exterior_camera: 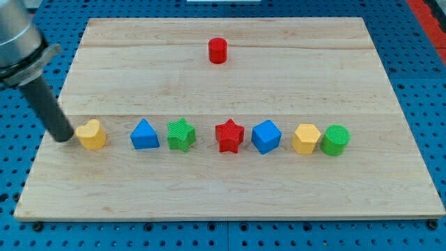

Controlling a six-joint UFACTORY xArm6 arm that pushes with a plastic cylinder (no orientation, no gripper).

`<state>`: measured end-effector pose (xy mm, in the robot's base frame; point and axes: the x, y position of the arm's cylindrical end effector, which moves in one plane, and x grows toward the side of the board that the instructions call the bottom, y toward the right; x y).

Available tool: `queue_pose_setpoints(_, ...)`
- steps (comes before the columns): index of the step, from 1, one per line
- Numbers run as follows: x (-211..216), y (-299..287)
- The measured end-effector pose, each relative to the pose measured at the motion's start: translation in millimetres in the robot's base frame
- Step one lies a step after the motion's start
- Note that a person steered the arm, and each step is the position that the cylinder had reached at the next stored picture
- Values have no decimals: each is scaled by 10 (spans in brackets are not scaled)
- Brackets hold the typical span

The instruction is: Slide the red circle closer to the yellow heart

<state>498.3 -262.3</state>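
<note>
Red plastic circle block (218,51) sat near board's top, well apart from yellow heart block (91,134); my tip (64,138), holding nothing, just beside heart; looked light, rigid, best pushed from its left flank.

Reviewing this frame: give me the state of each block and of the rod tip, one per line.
red circle: upright, alone near the view's top
yellow heart: leftmost in the row
my tip: at the heart's left side, far from the red circle
blue triangle, green star, red star, blue cube: spaced apart
yellow hexagon, green cylinder: touching
</note>
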Motion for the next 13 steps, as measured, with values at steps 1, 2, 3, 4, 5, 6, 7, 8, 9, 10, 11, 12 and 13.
queue_pose_setpoints(1,33,205)
queue_pose_setpoints(2,-7,409)
queue_pose_setpoints(3,43,555)
queue_pose_setpoints(4,102,130)
queue_pose_setpoints(5,-721,-47)
queue_pose_setpoints(6,-1351,710)
queue_pose_setpoints(7,-1935,1562)
queue_pose_setpoints(8,-2486,1646)
queue_pose_setpoints(9,-2531,2362)
queue_pose_setpoints(10,-2475,3135)
queue_pose_setpoints(11,-2184,2961)
queue_pose_setpoints(12,-2082,2151)
queue_pose_setpoints(13,-2082,1338)
